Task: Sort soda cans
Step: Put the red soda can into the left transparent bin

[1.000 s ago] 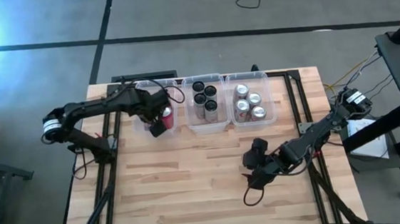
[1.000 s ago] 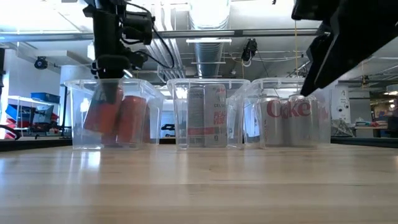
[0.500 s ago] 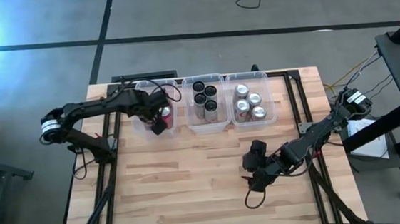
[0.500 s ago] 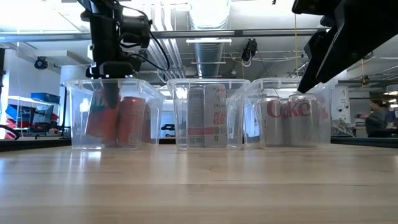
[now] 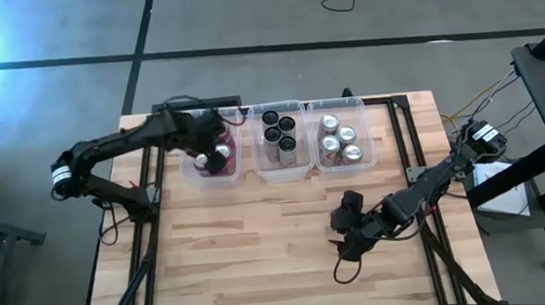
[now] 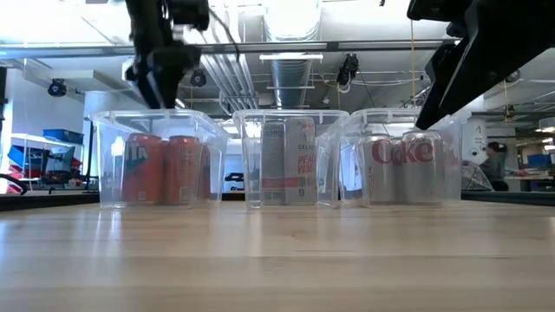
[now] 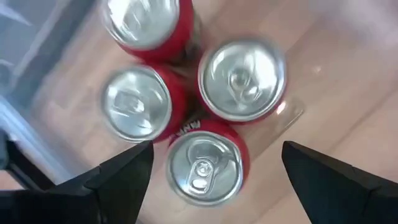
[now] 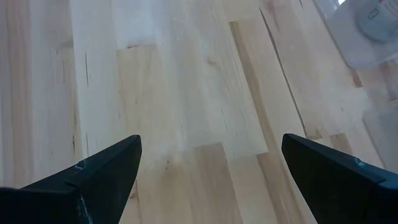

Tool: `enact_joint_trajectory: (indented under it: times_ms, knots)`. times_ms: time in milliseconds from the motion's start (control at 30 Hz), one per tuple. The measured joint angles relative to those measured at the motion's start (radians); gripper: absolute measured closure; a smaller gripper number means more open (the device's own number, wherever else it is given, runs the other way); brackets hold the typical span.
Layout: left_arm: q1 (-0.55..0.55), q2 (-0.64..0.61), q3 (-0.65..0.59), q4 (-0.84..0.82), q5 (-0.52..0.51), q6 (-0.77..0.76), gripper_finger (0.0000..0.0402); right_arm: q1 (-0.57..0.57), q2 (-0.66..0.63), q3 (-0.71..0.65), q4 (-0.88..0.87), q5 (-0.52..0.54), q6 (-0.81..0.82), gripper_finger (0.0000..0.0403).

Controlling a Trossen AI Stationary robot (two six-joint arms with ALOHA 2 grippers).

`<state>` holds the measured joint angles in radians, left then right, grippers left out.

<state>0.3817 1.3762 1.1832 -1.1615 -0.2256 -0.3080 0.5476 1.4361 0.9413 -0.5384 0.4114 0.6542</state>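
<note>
Several red soda cans [image 7: 202, 165] stand upright in the left clear bin [image 6: 100, 156]. My left gripper [image 7: 217, 146] hangs open just above them, over the bin's rim [image 6: 159, 87], touching none; the high view shows it over that bin [image 5: 209, 150]. Black-topped cans [image 5: 279, 137] fill the middle bin and silver-grey cans [image 5: 340, 139] the right bin. My right gripper [image 5: 342, 247] is open over bare wood near the table's right front [image 8: 211, 140].
The three bins stand side by side along the table's far edge [image 5: 279, 108]. Bare wooden tabletop [image 5: 241, 243] stretches from the bins to the near edge. A person shows in the room far behind the table [image 6: 494, 160].
My left gripper has gone up out of the left bin and let go of a red can. That can was tilted between the fingers and now stands upright among the other red cans.
</note>
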Motion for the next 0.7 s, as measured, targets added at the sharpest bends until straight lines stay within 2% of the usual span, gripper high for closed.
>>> enact_joint_trajectory:
  times_ms: [100,267,333,500,633,700]
  knots:
    - [0.002,-0.024,0.095,-0.046,-0.038,-0.010,0.0068,0.002,0.000,0.004,-0.002,0.000,0.008,0.0019]
    - [0.003,-0.061,0.283,-0.208,-0.336,-0.089,0.0077,0.022,0.000,0.032,-0.001,0.036,-0.001,0.0019]
    - [0.014,-0.072,0.341,-0.296,-0.410,-0.135,0.0081,0.029,0.000,0.039,-0.001,0.044,-0.020,0.0019]
    - [0.063,-0.099,0.383,-0.411,-0.356,-0.202,0.0090,0.029,0.000,0.042,-0.002,0.060,-0.049,0.0019]
    - [0.109,-0.124,0.309,-0.410,-0.225,-0.208,0.0091,0.031,0.000,0.037,-0.002,0.061,-0.044,0.0019]
    - [0.125,-0.130,0.242,-0.410,-0.215,-0.206,0.0091,0.036,0.000,0.036,-0.002,0.061,-0.039,0.0019]
